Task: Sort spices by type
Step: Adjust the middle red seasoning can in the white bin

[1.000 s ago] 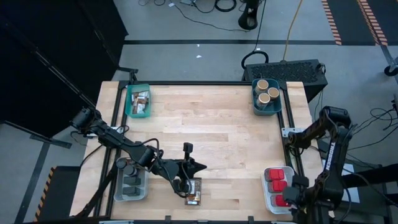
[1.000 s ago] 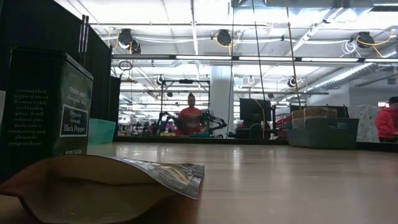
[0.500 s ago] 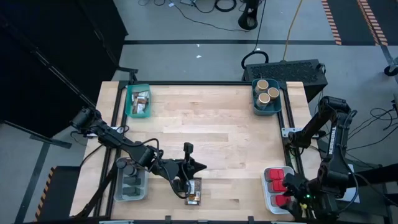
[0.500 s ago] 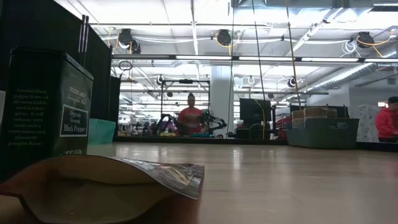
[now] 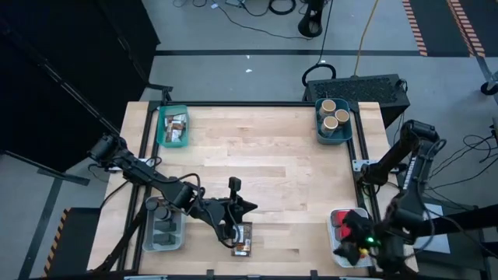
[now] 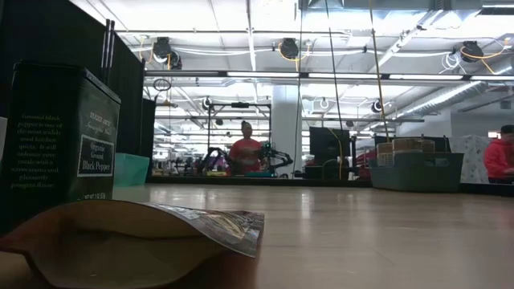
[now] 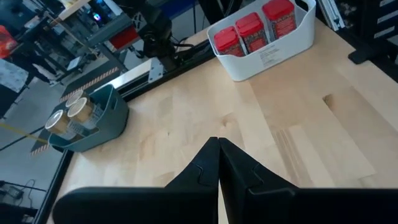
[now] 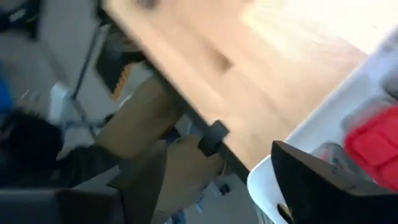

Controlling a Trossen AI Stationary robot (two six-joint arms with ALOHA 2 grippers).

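A flat brown printed packet [image 5: 243,239] lies on the table near its front edge; it also fills the low view's foreground [image 6: 136,241], beside a dark black-pepper tin [image 6: 60,136]. My left gripper [image 5: 252,208] hangs shut just beyond the packet, above the table, its fingertips [image 7: 219,155] together with nothing between them. My right gripper [image 5: 348,243] hovers open over the white bin [image 5: 336,250] of red tins [image 5: 339,222] at the near right. Its blurred fingers [image 8: 298,174] stand wide apart above the bin's rim [image 8: 273,174] with nothing between them.
A teal bin [image 5: 173,126] with packets stands at the far left. Another teal bin [image 5: 333,118] with tan cylinders is at the far right. A clear bin [image 5: 163,231] with dark tins is at the near left. The middle of the wooden table [image 5: 264,155] is bare.
My right gripper has risen and swung toward the table's left, from the near right corner to above the white bin, and its wrist has rolled. The packet lies where it did.
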